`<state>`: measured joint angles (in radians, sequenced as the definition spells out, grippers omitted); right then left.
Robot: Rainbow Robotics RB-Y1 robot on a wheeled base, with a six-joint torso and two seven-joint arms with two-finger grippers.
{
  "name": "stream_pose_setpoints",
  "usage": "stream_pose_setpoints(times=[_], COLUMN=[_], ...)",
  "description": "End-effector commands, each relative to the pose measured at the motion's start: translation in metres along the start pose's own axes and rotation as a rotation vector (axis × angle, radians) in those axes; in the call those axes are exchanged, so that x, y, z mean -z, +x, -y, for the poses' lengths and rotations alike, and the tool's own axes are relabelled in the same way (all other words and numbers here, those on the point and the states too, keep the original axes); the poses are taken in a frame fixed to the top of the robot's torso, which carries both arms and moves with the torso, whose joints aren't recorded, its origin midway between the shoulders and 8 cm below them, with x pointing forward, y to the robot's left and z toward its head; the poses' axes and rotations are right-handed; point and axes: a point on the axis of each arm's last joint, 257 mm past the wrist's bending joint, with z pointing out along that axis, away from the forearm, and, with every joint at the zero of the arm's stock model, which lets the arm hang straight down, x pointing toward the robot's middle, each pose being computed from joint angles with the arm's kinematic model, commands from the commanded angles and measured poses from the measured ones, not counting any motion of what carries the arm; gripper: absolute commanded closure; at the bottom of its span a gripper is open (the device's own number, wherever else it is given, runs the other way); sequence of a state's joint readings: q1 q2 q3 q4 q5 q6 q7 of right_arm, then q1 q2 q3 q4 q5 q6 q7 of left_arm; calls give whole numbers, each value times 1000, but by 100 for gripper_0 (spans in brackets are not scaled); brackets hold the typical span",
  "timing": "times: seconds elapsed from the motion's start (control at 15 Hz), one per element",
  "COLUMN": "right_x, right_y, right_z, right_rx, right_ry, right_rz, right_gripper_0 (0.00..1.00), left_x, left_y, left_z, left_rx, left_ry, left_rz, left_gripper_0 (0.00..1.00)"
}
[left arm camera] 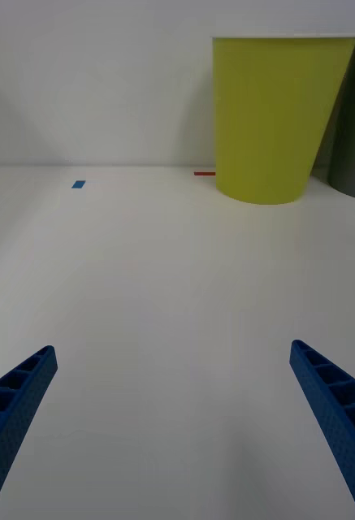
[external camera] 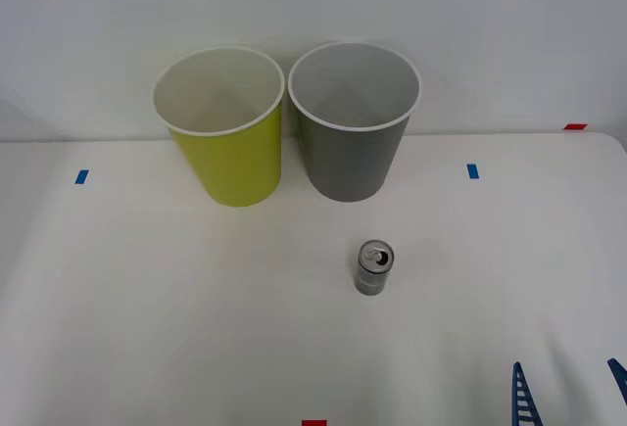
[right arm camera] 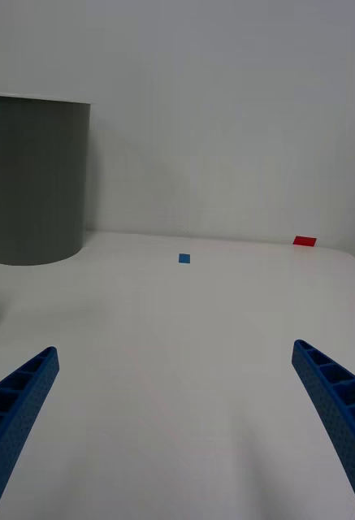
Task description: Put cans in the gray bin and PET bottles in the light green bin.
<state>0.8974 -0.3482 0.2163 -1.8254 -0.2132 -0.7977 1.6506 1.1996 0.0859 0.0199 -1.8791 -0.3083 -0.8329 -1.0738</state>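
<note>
Standing upright just before the gray bin [external camera: 355, 122], the can [external camera: 374, 267] lies forward-left of the wide-open right gripper [external camera: 568, 392]; the left gripper [left arm camera: 173, 431], also spread wide, waits.

Little silver can [external camera: 374, 267] upright, ahead-left of the right fingers [external camera: 523, 397]. Light green bin [external camera: 227, 132] and gray bin [external camera: 355, 122] upright, side by side beyond.
</note>
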Motion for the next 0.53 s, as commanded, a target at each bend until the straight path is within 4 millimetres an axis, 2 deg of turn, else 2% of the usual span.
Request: stream_pose_setpoints(times=[0.07, 0.53], right_x=[0, 0], right_y=[0, 0], right_z=[0, 0], right_rx=[0, 0], right_ry=[0, 0], right_rz=[0, 0], right_gripper_0=[0, 0], left_x=[0, 0], left_y=[0, 0], left_z=[0, 0], left_rx=[0, 0], left_ry=[0, 0], left_rz=[0, 0], left_gripper_0=[0, 0])
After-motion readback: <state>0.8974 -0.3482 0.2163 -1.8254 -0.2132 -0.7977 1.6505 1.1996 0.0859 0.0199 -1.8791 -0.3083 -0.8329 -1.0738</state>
